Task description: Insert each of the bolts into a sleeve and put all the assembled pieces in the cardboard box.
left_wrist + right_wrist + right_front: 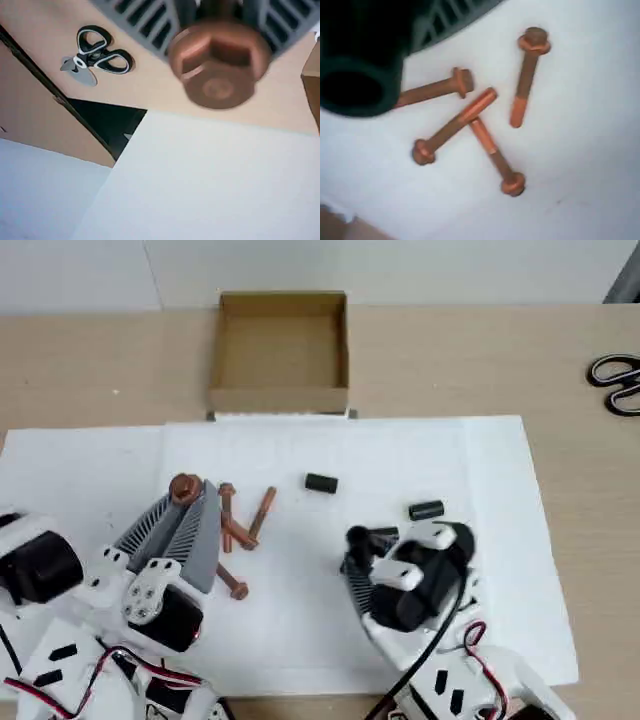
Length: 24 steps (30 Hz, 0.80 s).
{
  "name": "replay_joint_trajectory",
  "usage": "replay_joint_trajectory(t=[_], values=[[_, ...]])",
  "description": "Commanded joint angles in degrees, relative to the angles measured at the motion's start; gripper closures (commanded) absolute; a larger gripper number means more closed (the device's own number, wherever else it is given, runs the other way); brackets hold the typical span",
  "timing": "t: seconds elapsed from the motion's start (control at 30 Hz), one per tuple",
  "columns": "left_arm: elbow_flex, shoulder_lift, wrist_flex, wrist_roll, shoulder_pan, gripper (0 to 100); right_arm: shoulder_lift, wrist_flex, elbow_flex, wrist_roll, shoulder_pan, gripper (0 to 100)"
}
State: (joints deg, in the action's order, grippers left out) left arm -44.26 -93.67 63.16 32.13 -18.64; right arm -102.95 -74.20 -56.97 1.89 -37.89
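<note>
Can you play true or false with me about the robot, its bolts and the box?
1. The cardboard box has bolts inside. False: it is empty.
2. The left pincer holds a copper bolt. True.
3. The right pincer holds the scissors. False: it holds a black sleeve; the scissors lie far away on the table.
4. Four loose bolts lie on the white sheet. True.

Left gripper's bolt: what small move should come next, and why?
Probably bring the left gripper toward the right gripper to line the parts up: the left grips a bolt, the right a black sleeve, and they are well apart.
</note>
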Motion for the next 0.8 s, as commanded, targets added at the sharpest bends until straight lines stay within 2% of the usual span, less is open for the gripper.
replay_joint_trajectory(t=[0.0,0.1,0.2,0.5,0.77], values=[[-0.66,-0.97,-2.64,0.35,-0.35,100,-0.48,1.71,-0.26,0.79,-3.03,99.6],[-2.15,-1.23,-4.13,0.35,-0.88,100,-0.57,1.80,-2.46,2.73,-6.11,99.6],[-2.86,-1.23,-4.57,0.35,-4.57,100,-0.57,2.15,-3.96,3.08,-8.13,99.6],[-3.74,-1.32,-4.31,0.35,-12.04,100,-0.57,12.00,-10.29,3.08,-11.03,99.6],[-8.04,-1.23,-4.57,0.35,-13.19,100,-0.57,12.00,-10.90,3.08,-12.09,99.6]])
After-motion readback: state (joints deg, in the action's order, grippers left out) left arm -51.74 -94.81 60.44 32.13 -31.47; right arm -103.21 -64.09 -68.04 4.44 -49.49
